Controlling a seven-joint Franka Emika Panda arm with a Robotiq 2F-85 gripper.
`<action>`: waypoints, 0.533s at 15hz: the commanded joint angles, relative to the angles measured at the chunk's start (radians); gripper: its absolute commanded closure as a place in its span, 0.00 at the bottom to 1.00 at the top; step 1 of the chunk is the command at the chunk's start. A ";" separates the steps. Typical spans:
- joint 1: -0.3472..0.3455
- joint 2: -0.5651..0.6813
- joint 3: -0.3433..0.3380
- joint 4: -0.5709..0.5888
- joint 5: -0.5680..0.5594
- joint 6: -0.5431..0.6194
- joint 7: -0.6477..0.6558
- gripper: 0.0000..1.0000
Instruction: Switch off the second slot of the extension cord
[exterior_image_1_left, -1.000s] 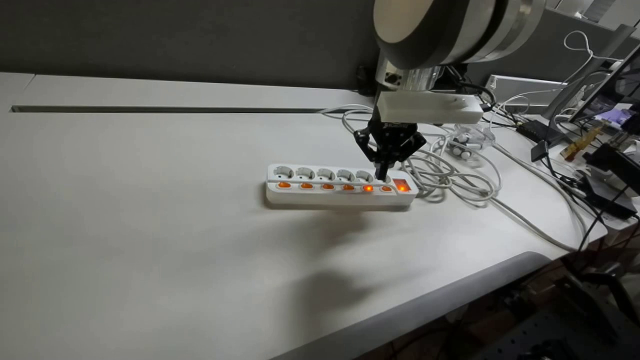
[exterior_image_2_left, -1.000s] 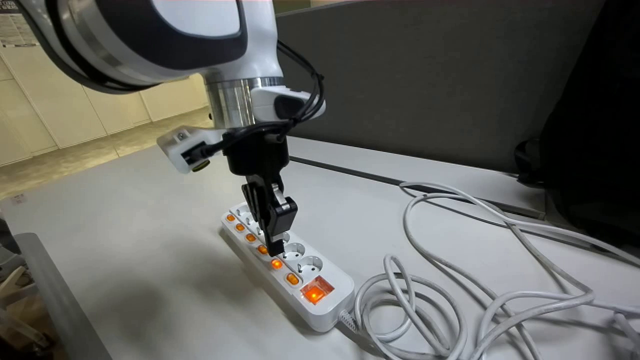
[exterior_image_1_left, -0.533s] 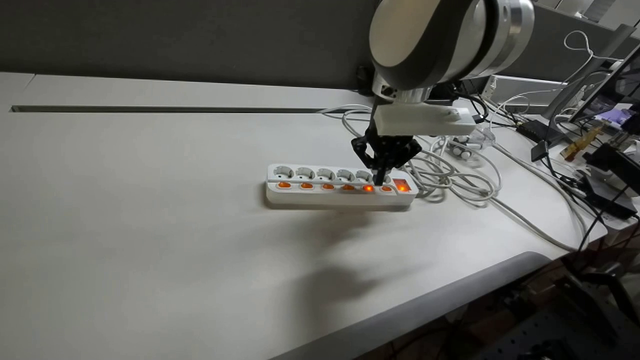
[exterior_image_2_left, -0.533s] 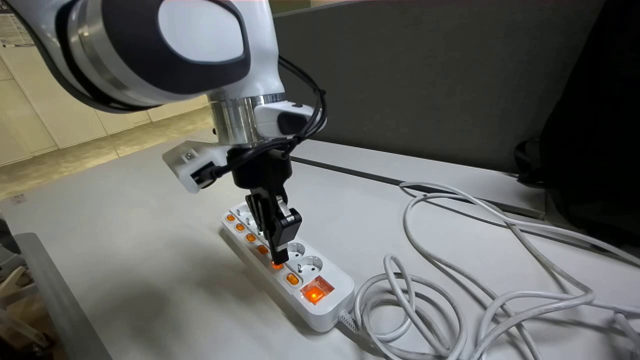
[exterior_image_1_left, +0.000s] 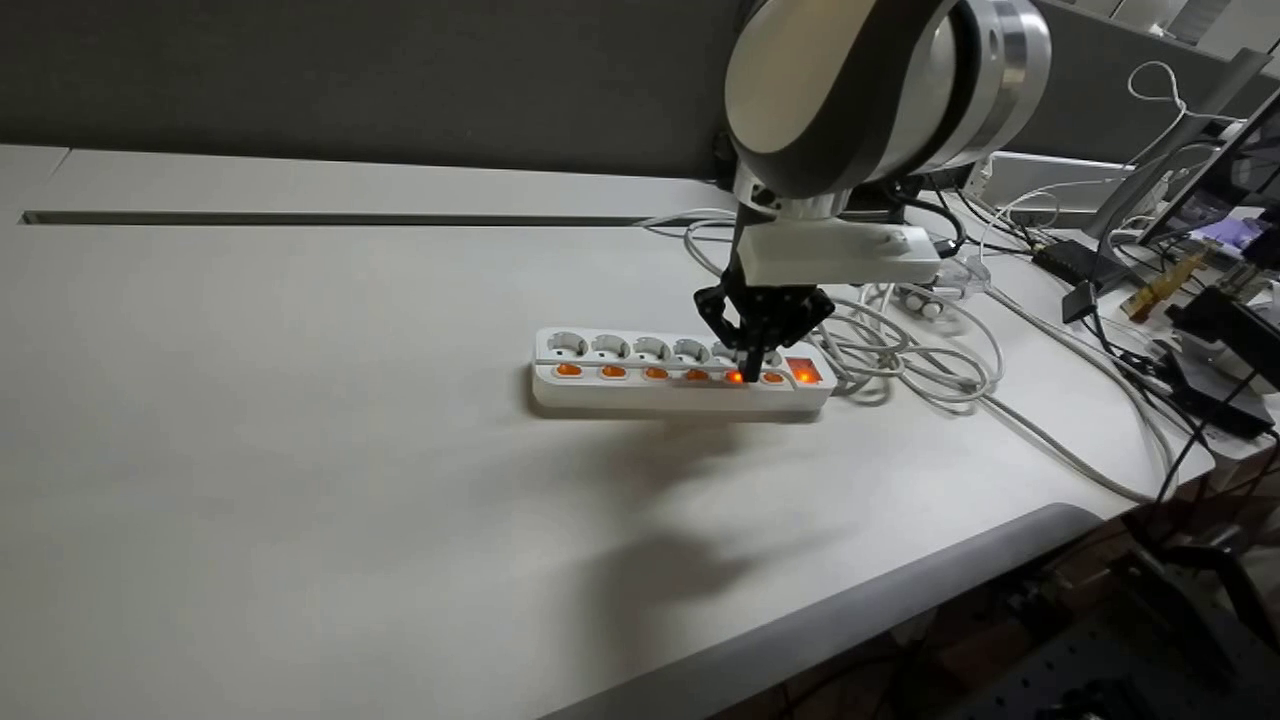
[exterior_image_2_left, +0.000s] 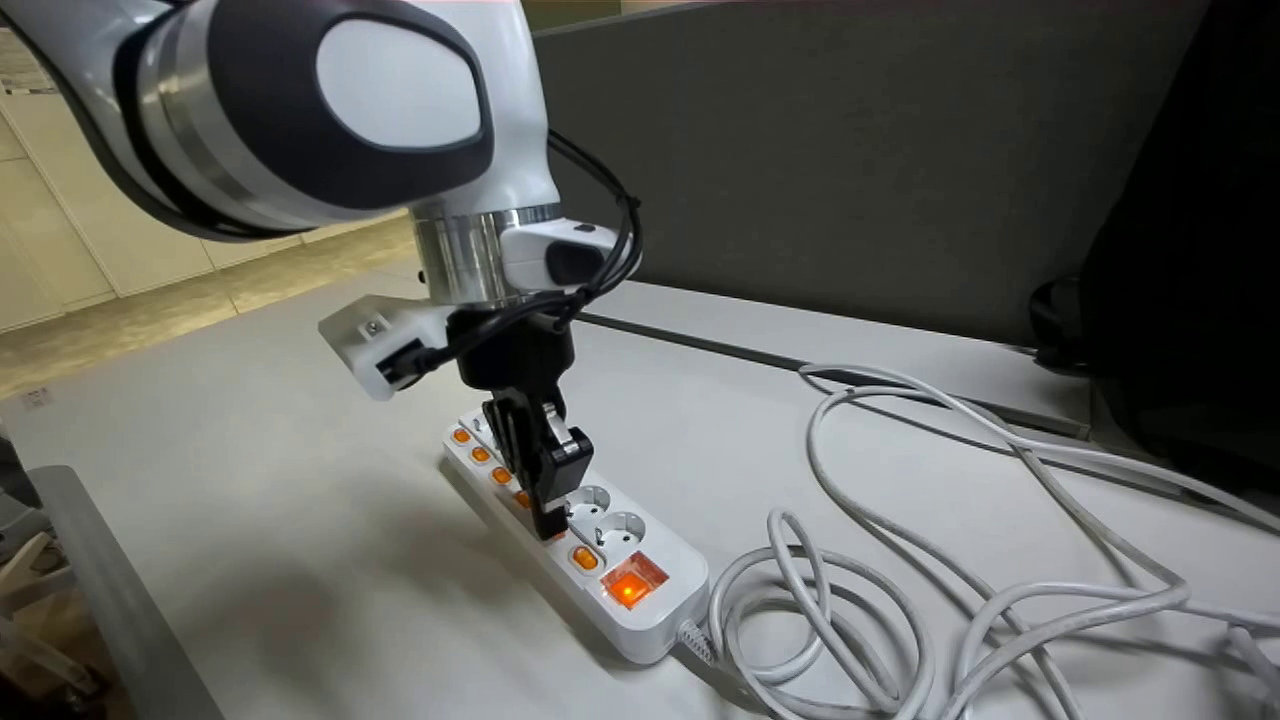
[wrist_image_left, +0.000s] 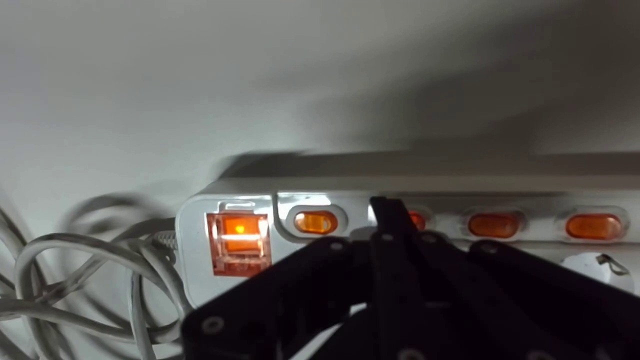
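The extension cord is a long white power strip, seen in both exterior views (exterior_image_1_left: 660, 398) (exterior_image_2_left: 655, 622) and the wrist view (wrist_image_left: 195, 250). Its large main switch (exterior_image_1_left: 804, 372) at the cable end glows orange. The second small switch (exterior_image_1_left: 734, 377) from that end is lit in an exterior view and partly shows beside the fingers in the wrist view (wrist_image_left: 417, 220). The first small switch (wrist_image_left: 316, 222) shows no glow of its own. My gripper (exterior_image_1_left: 749, 370) is shut and empty, pointing down, with its fingertips (exterior_image_2_left: 549, 525) at the second switch. I cannot tell whether they touch it.
Tangled white and grey cables (wrist_image_left: 90, 244) lie by the strip's cable end. A grey partition (exterior_image_1_left: 350, 90) stands behind the desk. The desk's rounded grey edge (exterior_image_1_left: 850, 620) is at the front. A monitor and dark devices (exterior_image_1_left: 1080, 262) stand at the far right.
My gripper has moved down and toward the switch row. Its tips were over the sockets and are now at the second switch, nearly covering it in an exterior view. The strip has not moved.
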 joint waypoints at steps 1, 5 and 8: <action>0.014 0.004 -0.016 -0.008 0.006 0.012 0.003 1.00; 0.016 0.017 -0.021 -0.005 0.003 0.010 0.008 1.00; 0.020 0.028 -0.028 -0.004 -0.003 0.011 0.014 1.00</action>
